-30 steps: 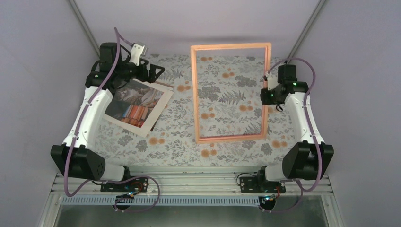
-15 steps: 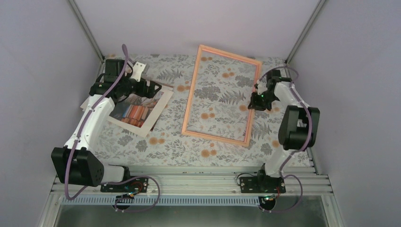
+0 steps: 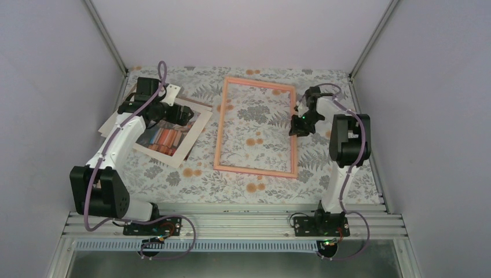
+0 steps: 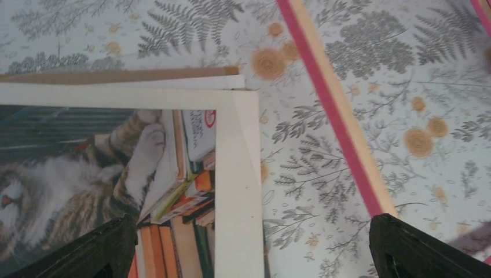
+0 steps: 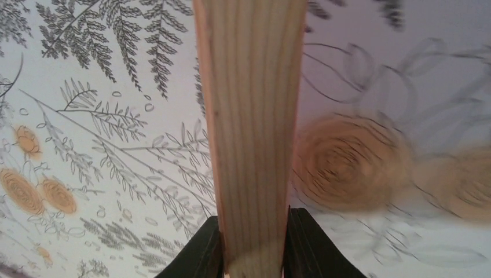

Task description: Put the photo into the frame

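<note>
The photo (image 3: pixel 168 134), a tabby cat on stacked books with a white border, lies face up at the left on the floral cloth. My left gripper (image 3: pixel 185 114) is open just above its far right corner. In the left wrist view, the left gripper (image 4: pixel 255 252) has its jaws wide apart astride the photo's (image 4: pixel 116 174) white right border. The pink frame (image 3: pixel 220 127) lies low over the middle of the cloth, turned slightly. My right gripper (image 3: pixel 299 123) is shut on its right rail. The right wrist view shows the right gripper (image 5: pixel 253 255) clamping the rail's bare wood (image 5: pixel 255 104).
A brown cardboard board (image 4: pixel 116 75) sticks out from under the photo's far edge. The frame's left rail (image 4: pixel 336 110) runs just right of the photo. Enclosure walls and corner posts (image 3: pixel 107 37) stand close round the cloth (image 3: pixel 191 174).
My right arm has laid the frame down nearly flat and carried it left toward the photo. My left gripper has dropped lower over the photo's corner.
</note>
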